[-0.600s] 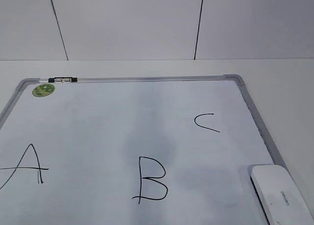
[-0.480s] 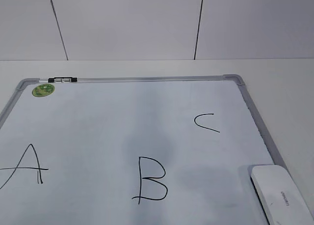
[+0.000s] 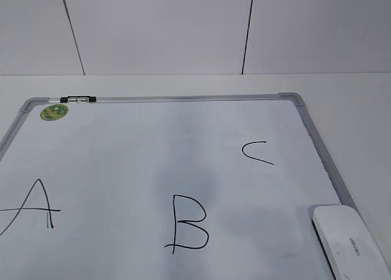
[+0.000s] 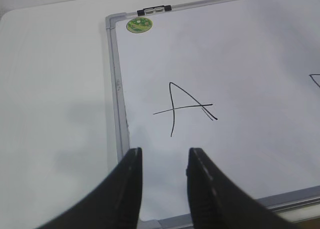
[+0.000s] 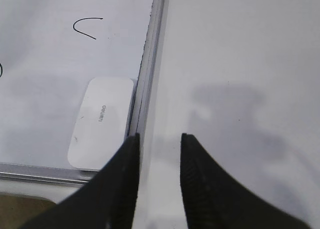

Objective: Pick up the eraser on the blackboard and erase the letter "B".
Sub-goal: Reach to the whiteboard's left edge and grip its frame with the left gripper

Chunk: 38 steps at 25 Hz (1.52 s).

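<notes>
Right gripper (image 5: 159, 154) is hovering with jaws parted, empty, beside the white glossy plastic oblong eraser (image 5: 100, 122); looking light, rigid, slippery, so I'd pinch its 2 long sides.

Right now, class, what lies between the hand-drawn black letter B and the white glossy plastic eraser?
Only bare whiteboard surface separates the letter B from the eraser, as the exterior view shows.

The blackboard (image 3: 183, 139), a white dry-erase surface in a grey metal frame with rounded corner pieces, lies flat and covers most of the table. The letter "B" (image 3: 186, 223), a thin black hand-drawn capital, stands whole near the board's middle. The eraser (image 3: 348, 238), a glossy white oblong with small grey lettering, lies flat against the board's right frame, toward the table's front right corner.
</notes>
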Available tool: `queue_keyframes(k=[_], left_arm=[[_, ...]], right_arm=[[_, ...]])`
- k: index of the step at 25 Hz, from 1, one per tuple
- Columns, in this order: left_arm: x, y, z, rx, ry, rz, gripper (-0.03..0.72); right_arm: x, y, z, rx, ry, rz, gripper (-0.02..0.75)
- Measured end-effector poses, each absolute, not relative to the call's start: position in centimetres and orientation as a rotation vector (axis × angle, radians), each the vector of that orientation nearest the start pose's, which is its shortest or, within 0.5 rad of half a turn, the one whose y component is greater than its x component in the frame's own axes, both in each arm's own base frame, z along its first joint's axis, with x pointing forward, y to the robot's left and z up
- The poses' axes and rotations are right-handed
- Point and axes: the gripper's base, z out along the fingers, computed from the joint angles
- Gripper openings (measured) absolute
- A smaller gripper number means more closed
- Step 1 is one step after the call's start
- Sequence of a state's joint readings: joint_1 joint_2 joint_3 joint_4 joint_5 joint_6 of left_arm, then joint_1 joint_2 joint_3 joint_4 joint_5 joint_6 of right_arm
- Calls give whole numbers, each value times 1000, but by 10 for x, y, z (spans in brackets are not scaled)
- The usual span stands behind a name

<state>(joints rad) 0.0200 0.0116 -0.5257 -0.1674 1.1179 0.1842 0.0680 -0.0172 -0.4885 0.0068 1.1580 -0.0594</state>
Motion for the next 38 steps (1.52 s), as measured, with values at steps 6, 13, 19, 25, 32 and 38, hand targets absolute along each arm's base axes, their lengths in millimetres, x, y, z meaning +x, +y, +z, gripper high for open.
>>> queue_keyframes(k=[6, 13, 19, 25, 32, 38], left_arm=[[-9, -14, 281, 185, 2068, -77, 239], [-9, -16, 281, 188, 2064, -112, 239], [-9, -18, 281, 189, 2062, -131, 239], [-8, -17, 282, 180, 2065, -137, 239], [19, -17, 301, 123, 2204, -181, 239], [61, -16, 314, 83, 2396, -216, 239]], right_arm=[[-11, 0, 266, -137, 2132, 16, 214], [-11, 0, 266, -137, 2132, 17, 214], [-11, 0, 266, -137, 2132, 19, 214], [-4, 3, 268, -89, 2194, 81, 214], [13, 10, 273, -72, 2327, 169, 214], [29, 11, 289, -75, 2446, 171, 214]])
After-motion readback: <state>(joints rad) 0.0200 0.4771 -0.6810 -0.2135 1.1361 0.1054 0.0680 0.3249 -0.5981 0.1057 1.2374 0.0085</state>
